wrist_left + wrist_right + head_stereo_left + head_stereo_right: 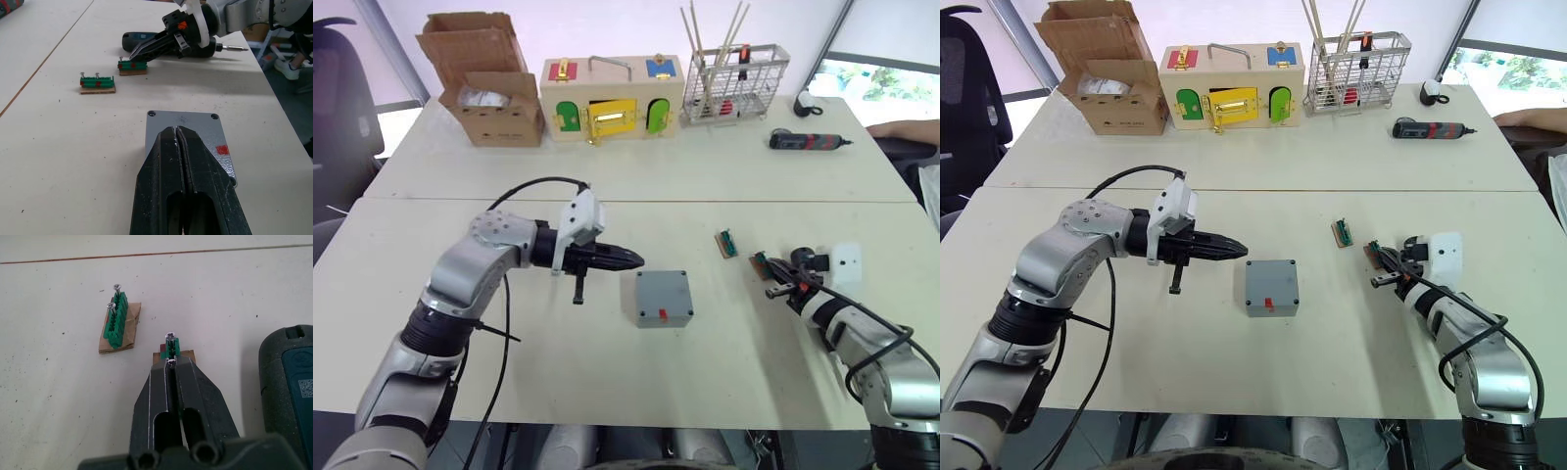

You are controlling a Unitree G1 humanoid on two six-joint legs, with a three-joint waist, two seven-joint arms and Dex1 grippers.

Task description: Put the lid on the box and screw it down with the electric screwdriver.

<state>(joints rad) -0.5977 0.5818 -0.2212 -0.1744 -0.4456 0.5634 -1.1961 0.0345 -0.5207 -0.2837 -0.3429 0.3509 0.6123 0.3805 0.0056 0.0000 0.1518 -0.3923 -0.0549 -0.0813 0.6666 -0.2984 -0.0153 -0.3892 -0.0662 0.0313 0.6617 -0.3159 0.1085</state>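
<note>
Resting mid-table, the box (pixel 663 298) already wears the lid (pixel 188 128). At its nine o'clock the left gripper (pixel 631 259) hovers, fingers pressed together. At three o'clock the right gripper (pixel 169 363) pinches a screw (pixel 169 336), the electric screwdriver (pixel 288 382) just beside.

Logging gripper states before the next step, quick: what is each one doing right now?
Left gripper: shut, holding nothing, hovering by the box.
Right gripper: shut on a screw in the green holder.

Matt grey plastic lid (pixel 663 295), seemingly.
</note>
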